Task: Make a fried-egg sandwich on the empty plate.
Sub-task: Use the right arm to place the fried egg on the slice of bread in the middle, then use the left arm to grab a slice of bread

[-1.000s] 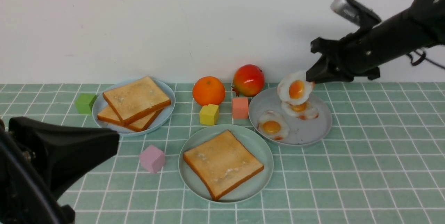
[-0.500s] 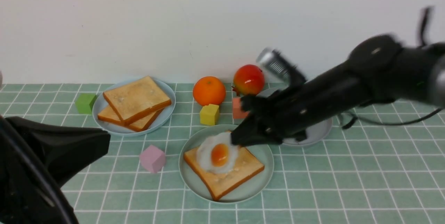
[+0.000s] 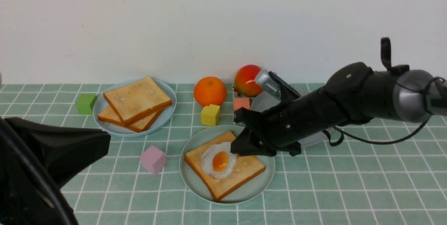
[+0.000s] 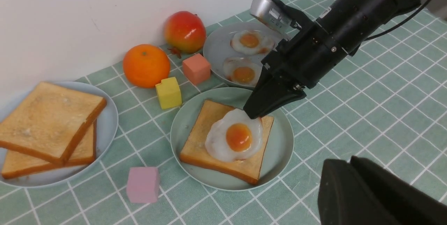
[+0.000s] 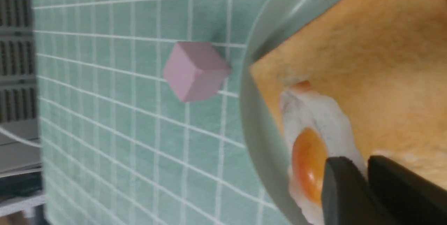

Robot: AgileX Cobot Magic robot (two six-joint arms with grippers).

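On the mint-green plate (image 3: 260, 186) lies one toast slice (image 3: 241, 171) with a white, orange-yolked fried egg (image 3: 218, 160) held just above it. My right gripper (image 3: 234, 150) reaches in from the right, and its tips still pinch the egg's far-right edge (image 5: 307, 141). A thin strip of egg white shows between the nearly closed fingers (image 5: 340, 183). My left gripper (image 4: 344, 162) hangs shut and empty over the tablecloth near the front left. Two more toast slices (image 3: 136, 99) are stacked on the sky-blue plate (image 3: 167, 113).
A grey plate (image 4: 216, 46) behind the right arm holds two more fried eggs (image 4: 242, 73). An orange (image 3: 209, 91), a red fruit (image 3: 246, 80), a yellow block (image 3: 210, 115) and a salmon block (image 3: 241, 103) stand behind the mint plate. A pink cube (image 3: 152, 159) and a green cube (image 3: 85, 103) sit to the left.
My right gripper carried the egg from above the grey plate down and left, and the egg now hangs just above the toast. The left arm barely moved.
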